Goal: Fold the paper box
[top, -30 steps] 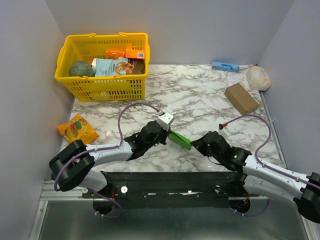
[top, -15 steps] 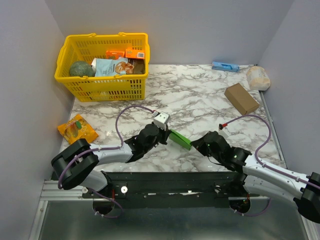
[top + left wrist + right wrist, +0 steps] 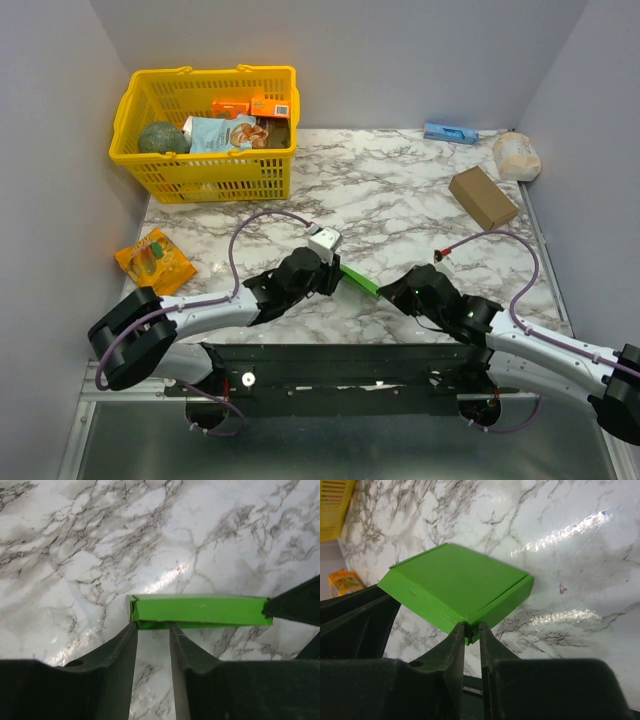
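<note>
**Paper box pinched at one corner by right gripper; left fingers parted**

Right gripper (image 3: 471, 627): the two fingers are pressed together on a corner of the paper box (image 3: 455, 582). A thin lip of green card shows between the tips. From this wrist view the box is closed up and flat, with its broad top face tilted towards the camera.

Left gripper (image 3: 152, 626): the fingers stand apart, with bare marble showing in the gap. The tips sit just at the lower edge of the box's left end and do not clamp it. From this wrist view the box is seen edge-on as a long, narrow green strip. The dark body of the other gripper meets the strip's right end.

Location: the box sits between the two grippers, over the near middle of the marble table (image 3: 400, 190). Whether any part of it rests on the surface cannot be told.

Surroundings:
- A yellow basket (image 3: 215, 175) holding groceries stands at the far left.
- An orange packet (image 3: 155, 257) lies near the left edge.
- A brown cardboard box (image 3: 483, 197), a white bag (image 3: 516, 155) and a blue packet (image 3: 449, 132) lie at the far right, well apart from the grippers.
</note>
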`<state>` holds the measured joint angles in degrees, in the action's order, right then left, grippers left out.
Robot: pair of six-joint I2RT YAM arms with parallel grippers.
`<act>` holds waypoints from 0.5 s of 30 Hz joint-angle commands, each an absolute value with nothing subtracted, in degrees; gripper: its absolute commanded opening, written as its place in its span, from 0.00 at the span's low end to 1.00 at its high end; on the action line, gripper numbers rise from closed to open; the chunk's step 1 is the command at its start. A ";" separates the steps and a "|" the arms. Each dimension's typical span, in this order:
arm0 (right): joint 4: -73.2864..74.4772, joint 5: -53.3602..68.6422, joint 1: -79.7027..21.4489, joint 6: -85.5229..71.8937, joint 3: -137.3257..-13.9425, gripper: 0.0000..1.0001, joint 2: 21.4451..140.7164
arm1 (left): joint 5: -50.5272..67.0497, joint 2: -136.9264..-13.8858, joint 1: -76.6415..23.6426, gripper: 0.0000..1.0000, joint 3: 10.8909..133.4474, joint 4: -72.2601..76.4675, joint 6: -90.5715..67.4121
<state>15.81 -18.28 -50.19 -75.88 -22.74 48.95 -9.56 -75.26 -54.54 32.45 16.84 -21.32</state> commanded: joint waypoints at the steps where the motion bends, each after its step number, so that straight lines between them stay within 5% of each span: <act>1: 31.20 -18.72 -50.36 -74.53 -17.84 0.23 50.36 | -7.74 -69.19 -54.58 0.53 32.87 3.17 -18.99; 15: 31.11 -19.60 -50.27 -76.02 -17.23 0.23 48.43 | 8.86 -62.49 -45.45 0.74 34.80 5.79 -27.67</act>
